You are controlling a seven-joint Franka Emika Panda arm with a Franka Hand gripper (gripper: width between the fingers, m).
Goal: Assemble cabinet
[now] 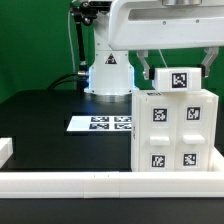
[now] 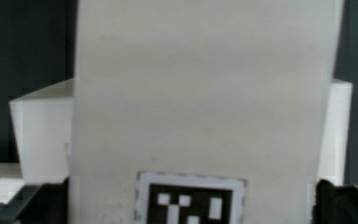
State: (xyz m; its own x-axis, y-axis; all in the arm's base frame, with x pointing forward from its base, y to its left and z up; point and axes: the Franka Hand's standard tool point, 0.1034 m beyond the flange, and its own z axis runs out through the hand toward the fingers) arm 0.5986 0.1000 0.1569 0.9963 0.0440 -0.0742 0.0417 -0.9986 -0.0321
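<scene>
The cabinet (image 1: 172, 128) stands at the exterior view's right, a tall white boxy body with several black-and-white tags on its front. A smaller white block (image 1: 176, 79) with its own tag sits on top of it. My gripper (image 1: 175, 70) reaches down from above with a finger on each side of that block and is shut on it. In the wrist view the white block (image 2: 194, 90) fills the middle, its tag low down. The dark fingertips (image 2: 345, 200) press its two edges, and my gripper (image 2: 190, 205) spans it. The cabinet body (image 2: 43, 125) shows behind.
The marker board (image 1: 100, 123) lies flat on the black table left of the cabinet. A long low white border rail (image 1: 70, 183) runs along the front, with an end piece (image 1: 5, 150) at the left. The arm's base (image 1: 108, 72) stands behind.
</scene>
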